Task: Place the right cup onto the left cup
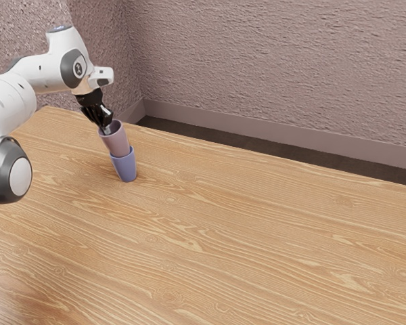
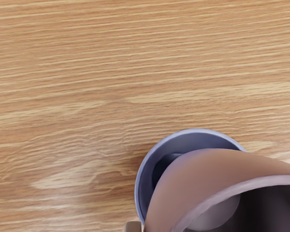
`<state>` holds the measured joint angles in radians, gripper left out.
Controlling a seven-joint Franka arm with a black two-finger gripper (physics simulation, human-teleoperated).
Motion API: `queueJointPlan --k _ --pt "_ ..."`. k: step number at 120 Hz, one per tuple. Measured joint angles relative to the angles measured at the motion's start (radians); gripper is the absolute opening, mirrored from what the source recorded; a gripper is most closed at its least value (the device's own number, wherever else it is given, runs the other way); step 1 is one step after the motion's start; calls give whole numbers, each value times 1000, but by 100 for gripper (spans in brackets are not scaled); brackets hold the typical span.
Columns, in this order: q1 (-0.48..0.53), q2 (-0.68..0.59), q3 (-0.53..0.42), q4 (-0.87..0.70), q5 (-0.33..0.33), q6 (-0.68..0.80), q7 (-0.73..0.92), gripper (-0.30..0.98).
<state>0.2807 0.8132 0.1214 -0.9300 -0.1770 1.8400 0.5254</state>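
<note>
Tbl (image 1: 223, 257) grained wood; wall (image 1: 277, 68) v. rough; pink cup (image 1: 117, 142), blue cup (image 1: 126, 168) smooth.

Pinkish cup (image 2: 203, 179) tilted over blue cup's (image 2: 141, 179) open mouth, blue cup on wood-grain table (image 2: 87, 72)

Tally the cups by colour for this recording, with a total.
Pink cup: 1
Blue cup: 1
Total cups: 2
</note>
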Motion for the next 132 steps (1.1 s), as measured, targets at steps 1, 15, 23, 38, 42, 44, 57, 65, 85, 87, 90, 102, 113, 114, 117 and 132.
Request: queueJointPlan --k 1,15,23,38,42,44,57,65,85,87,90,102,113,114,117,132 --pt "0 0 0 0 -1 0 0 -7" --pt "0 0 0 -1 -17 -2 2 19" --pt "0 -1 1 -2 -21 -4 3 33" --pt "-4 -25 1 -16 -25 -8 3 49" --pt "-8 -48 1 -39 -25 -9 3 52" --pt "-11 -62 1 -57 -24 -9 3 53" --pt "-48 -180 2 -185 -18 -9 0 59" --pt "-70 -252 3 -260 -16 -8 -2 62" --pt "-134 -451 13 -463 -10 -10 -7 65" --pt "-141 -469 13 -480 -4 -9 -8 66" --pt "-152 -497 13 -505 10 -9 -8 66" --pt "-185 -606 14 -617 58 -9 -15 67" --pt "-223 -705 14 -706 108 -12 -37 68" --pt "-225 -712 13 -713 112 -13 -40 68" --pt "-234 -735 13 -734 121 -15 -48 68" --pt "-268 -836 8 -831 165 -22 -93 68"
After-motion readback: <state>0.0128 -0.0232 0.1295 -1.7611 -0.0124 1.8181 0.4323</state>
